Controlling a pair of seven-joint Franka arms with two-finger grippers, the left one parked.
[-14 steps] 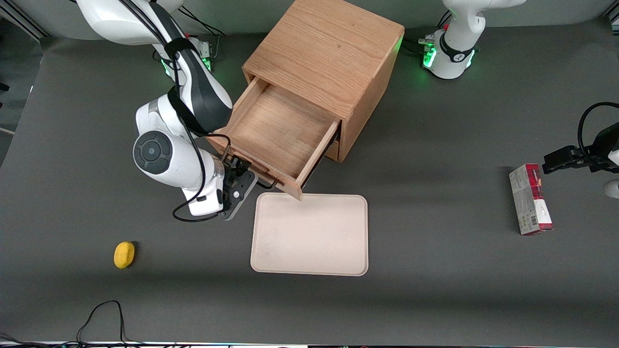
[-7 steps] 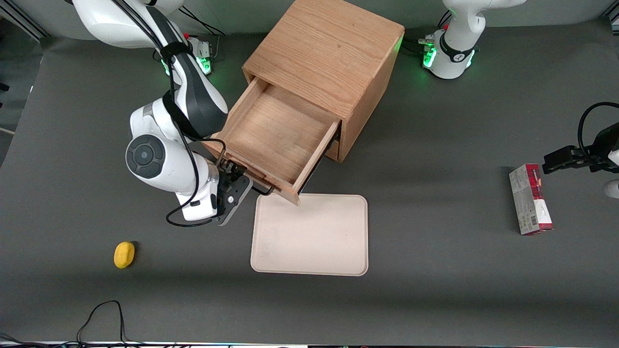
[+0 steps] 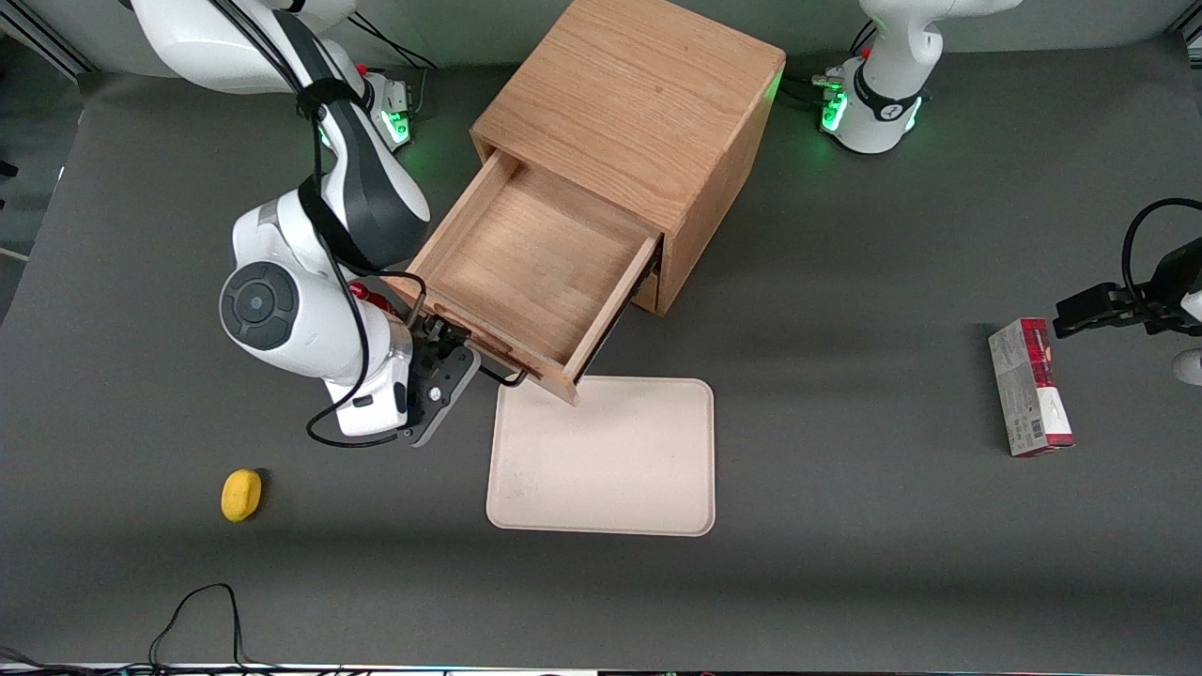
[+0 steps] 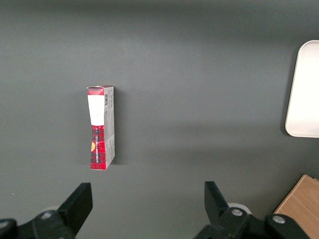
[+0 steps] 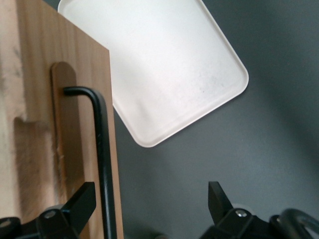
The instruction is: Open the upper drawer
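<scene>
The end effector [image 5: 149,199] has its fingers spread apart around the dark bar handle [image 5: 102,149], not pinching it. The upper drawer [image 3: 526,272] stands pulled well out of the wooden cabinet [image 3: 639,103] (tray body bare), its front corner overhanging the beige tray [image 3: 606,460] on the worktop [image 3: 845,563].

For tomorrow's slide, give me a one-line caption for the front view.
Upper drawer pulled open over the beige tray; right gripper, fingers open, beside the bar handle.
</scene>
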